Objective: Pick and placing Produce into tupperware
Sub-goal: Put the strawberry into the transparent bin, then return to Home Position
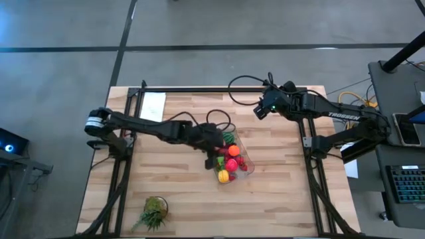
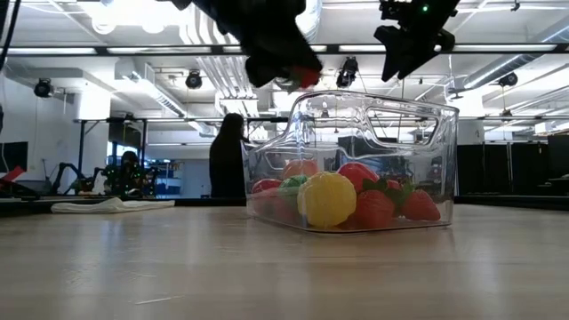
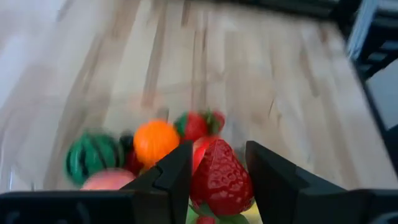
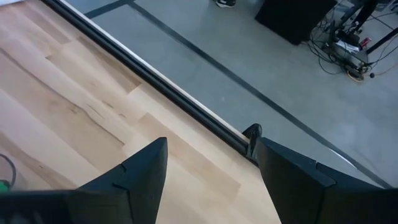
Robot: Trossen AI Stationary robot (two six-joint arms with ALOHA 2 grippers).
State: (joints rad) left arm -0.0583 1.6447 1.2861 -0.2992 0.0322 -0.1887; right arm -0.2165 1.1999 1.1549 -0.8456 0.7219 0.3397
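Observation:
The tupperware (image 1: 243, 147), a clear plastic container, stands at the table's middle and holds several produce pieces: a yellow one (image 2: 327, 197), red ones (image 2: 373, 209), an orange one (image 3: 154, 140) and a striped green one (image 3: 92, 155). My left gripper (image 1: 214, 147) hovers over the container's left rim, shut on a red strawberry (image 3: 217, 180); the low view shows that strawberry (image 2: 307, 76) above the rim. My right gripper (image 1: 261, 110) hangs open and empty high over the table's far right part, its fingers spread (image 4: 211, 168). My left gripper pinches the strawberry's two sides (image 3: 200, 177) between its two fingers. The fingers slant downward, coming from the table's left. The strawberry's leafy green end (image 3: 214, 218) lies back between the fingers and its red end points outward. It hangs clear above the produce in the tupperware.
A leafy green tuft (image 1: 154, 211) lies near the table's front left. A white sheet (image 1: 153, 106) lies at the far left. Cables (image 1: 244, 82) loop over the far edge. Bare wood spreads to the right of the container. A person (image 2: 229, 156) stands in the room behind.

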